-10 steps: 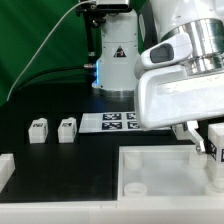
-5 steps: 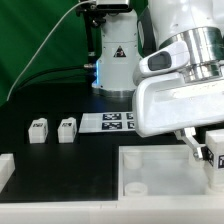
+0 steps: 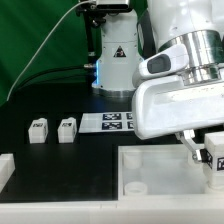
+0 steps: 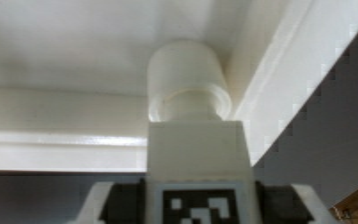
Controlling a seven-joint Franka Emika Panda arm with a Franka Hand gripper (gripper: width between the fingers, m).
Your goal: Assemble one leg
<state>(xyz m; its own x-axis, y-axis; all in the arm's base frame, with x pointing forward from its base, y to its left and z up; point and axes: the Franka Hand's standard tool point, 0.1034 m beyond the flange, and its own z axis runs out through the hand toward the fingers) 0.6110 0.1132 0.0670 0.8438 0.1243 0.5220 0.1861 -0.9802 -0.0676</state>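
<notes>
Wrist view: leg (image 4: 197,152) near panel rim (image 4: 275,70)

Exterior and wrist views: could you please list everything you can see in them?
loose legs: two, white with black-and-white tags, side by side on the table, toward the exterior view's left
third leg: one, white with a tag, between the gripper's fingers by the panel, at the exterior view's right
panel: one, white, tray-like, at the front of the table
marker board: one, white with tags, flat behind the panel, partly hidden by the arm
cropped part: one, white, at the exterior view's left edge; unidentifiable
table: one, black
backdrop: green
arm: one, white
gripper: one, partly open around the third leg
</notes>
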